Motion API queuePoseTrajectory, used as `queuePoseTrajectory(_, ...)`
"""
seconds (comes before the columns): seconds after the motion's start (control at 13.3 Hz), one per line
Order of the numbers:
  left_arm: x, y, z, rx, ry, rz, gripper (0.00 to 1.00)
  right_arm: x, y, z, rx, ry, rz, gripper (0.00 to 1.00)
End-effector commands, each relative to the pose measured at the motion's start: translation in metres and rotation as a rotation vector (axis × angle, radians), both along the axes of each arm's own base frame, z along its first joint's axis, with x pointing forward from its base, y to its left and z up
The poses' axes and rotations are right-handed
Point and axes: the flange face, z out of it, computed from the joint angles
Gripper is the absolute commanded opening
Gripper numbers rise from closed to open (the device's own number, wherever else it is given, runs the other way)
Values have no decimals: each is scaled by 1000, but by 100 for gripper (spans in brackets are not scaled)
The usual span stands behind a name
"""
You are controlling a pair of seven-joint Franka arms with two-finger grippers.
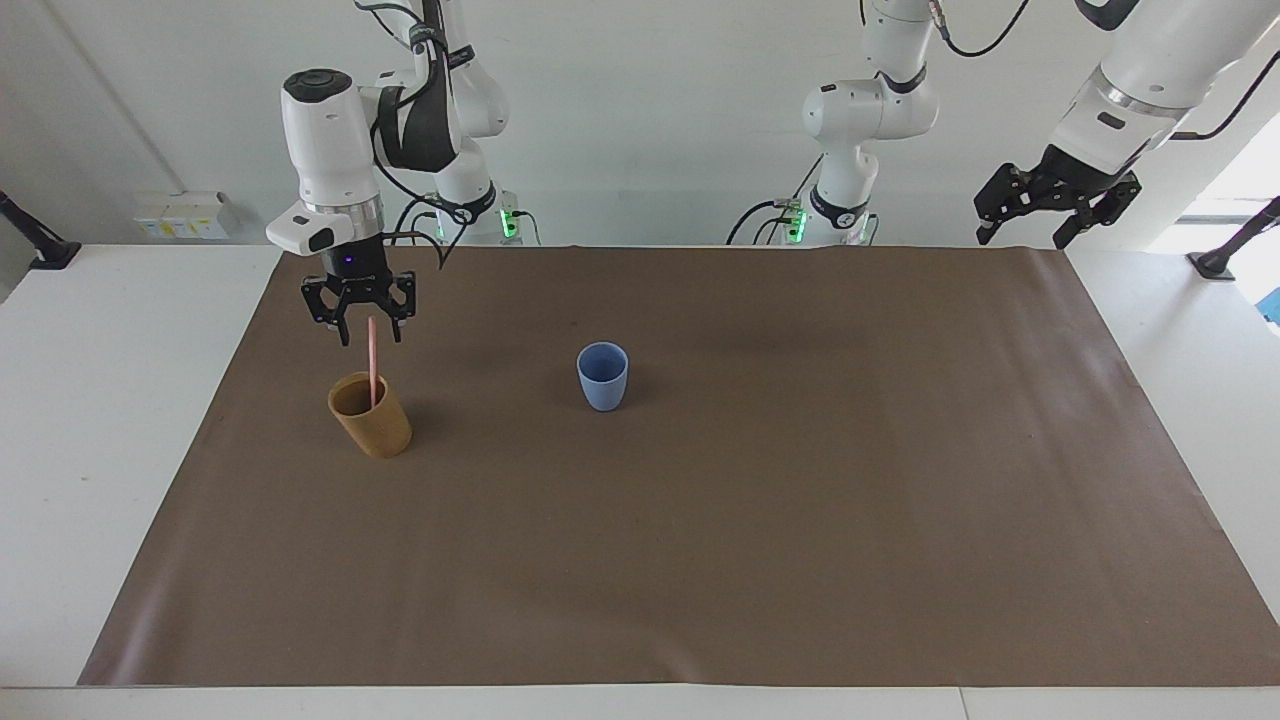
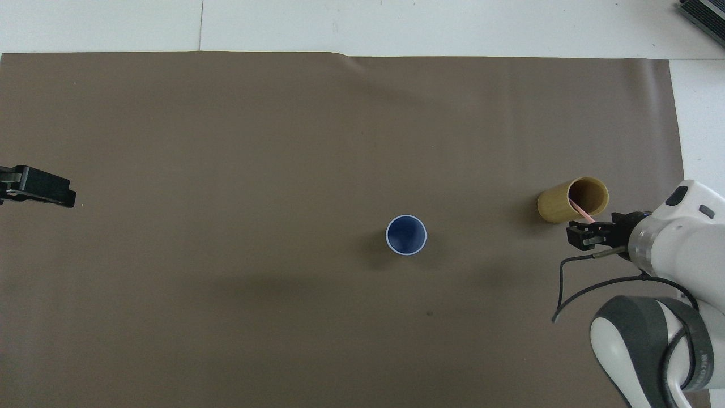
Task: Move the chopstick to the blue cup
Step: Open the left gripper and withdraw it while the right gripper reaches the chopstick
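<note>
Chopstick upright in tan cup, no legible writing

A tall tan-brown cylindrical cup stands at left of centre in the facing frame on a broad brown paper sheet covering the white table
</note>
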Motion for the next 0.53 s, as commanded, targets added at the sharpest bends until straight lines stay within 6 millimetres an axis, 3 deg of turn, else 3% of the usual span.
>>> queuePoseTrajectory(0.0,-15,3,17,15,-28,2,100,-6,-5,0,-34,-9,63,48)
queuePoseTrajectory(0.08,-15,2,18,14,-31,0,100,-6,-5,0,-38,-8,71,42)
queuePoseTrajectory(0.45,-18,2,15,14,-20,4,100,-8,-5,-1,-51,14,105,40)
